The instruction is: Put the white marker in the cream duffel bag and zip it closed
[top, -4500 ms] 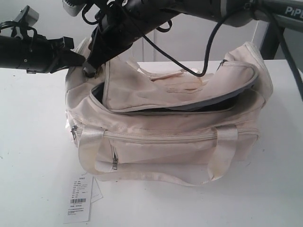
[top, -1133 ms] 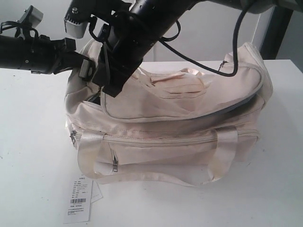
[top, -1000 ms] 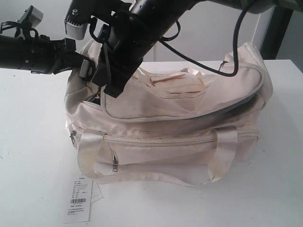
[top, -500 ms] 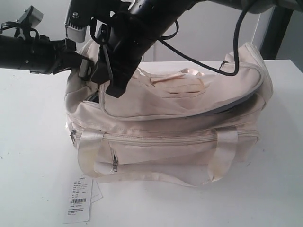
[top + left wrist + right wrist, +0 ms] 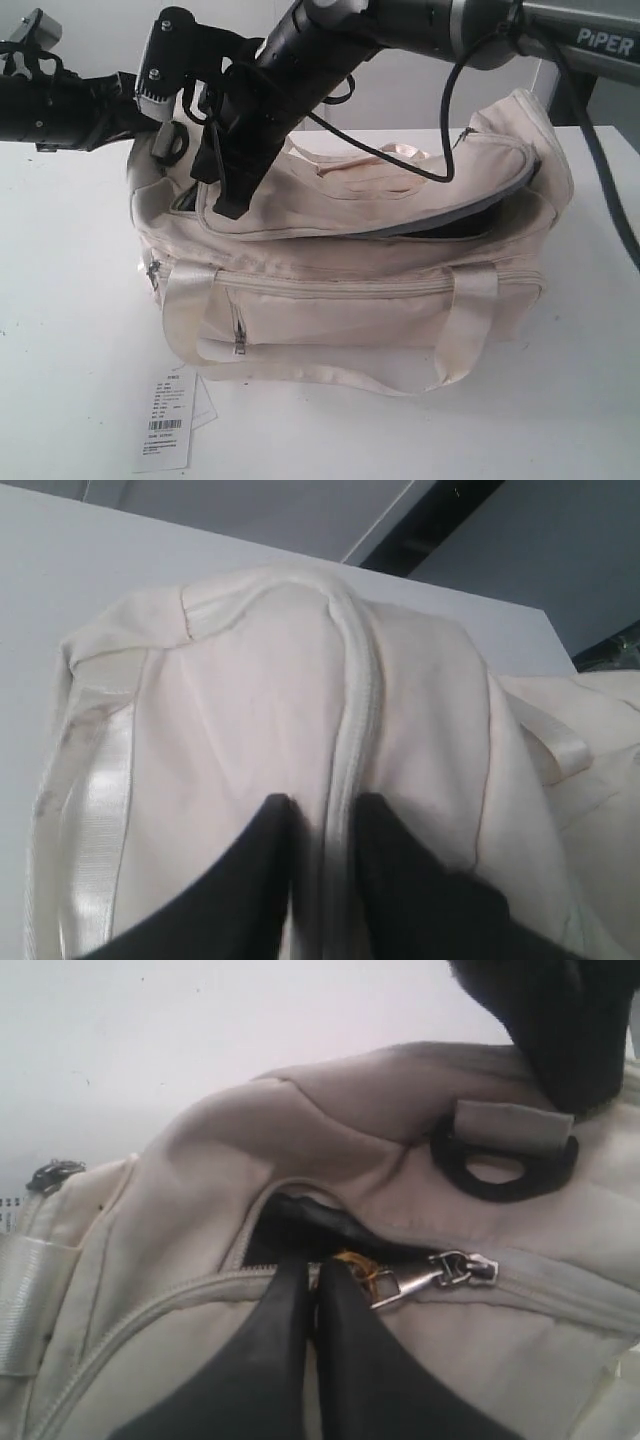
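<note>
**Operator:** Report the position of the large, soft cream duffel bag (image 5: 350,300).

**Technician:** It rests on its base on the flat white table (image 5: 70,300), one long side facing the exterior camera. The curved top flap (image 5: 380,190) lies over the opening. Toward the right end of the exterior view the flap stands off the bag body, exposing its grey lining edge (image 5: 480,205) and a dark gap beneath.

**Operator:** State of the left gripper (image 5: 322,805)?

**Technician:** Clenched on the bag. It is at the bag's left end, and its black fingers (image 5: 400,880) pinch a raised piped seam of cream fabric.

**Operator:** And the right gripper (image 5: 312,1272)?

**Technician:** It reaches across the middle to the left end of the flap. Its jaws are pressed together with no gap. The fingertips sit at the zip track and touch the gold zipper charm (image 5: 355,1263). The silver metal zip pull (image 5: 440,1272) is just beside them. Whether part of the charm is nipped between the jaws cannot be told. A short dark slit shows in the track at the fingertips.

**Operator:** Location of the slim white marker?

**Technician:** It cannot be told from any view.

**Operator:** Other items?

**Technician:** A white paper barcode tag (image 5: 166,425) lies flat on the table near the bag's front left corner. A shiny cream strap handle (image 5: 320,368) hangs down the front face.
</note>
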You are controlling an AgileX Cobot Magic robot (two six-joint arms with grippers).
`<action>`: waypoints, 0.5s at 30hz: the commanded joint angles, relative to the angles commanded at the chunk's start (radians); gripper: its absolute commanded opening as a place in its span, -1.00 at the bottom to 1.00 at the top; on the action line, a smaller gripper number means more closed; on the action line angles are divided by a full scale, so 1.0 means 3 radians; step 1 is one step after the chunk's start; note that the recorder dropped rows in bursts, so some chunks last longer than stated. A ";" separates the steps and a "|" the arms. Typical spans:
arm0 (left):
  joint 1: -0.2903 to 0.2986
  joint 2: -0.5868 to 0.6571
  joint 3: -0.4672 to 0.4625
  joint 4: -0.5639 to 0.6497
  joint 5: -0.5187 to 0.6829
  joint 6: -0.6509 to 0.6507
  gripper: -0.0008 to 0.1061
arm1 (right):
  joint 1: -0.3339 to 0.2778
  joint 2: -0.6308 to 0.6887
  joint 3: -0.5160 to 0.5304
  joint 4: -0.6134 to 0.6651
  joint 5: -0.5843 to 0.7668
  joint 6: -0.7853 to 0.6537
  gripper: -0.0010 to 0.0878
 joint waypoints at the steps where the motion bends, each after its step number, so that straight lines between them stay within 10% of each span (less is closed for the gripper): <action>1: 0.0009 0.0000 0.0000 0.0013 0.0031 0.0000 0.19 | 0.0000 0.0000 0.0000 0.0000 0.0000 0.0000 -0.98; 15: 0.0001 0.0256 -0.0655 0.0528 0.0459 -0.0244 0.35 | 0.0000 0.0000 0.0000 0.0060 -0.0004 0.0000 -0.98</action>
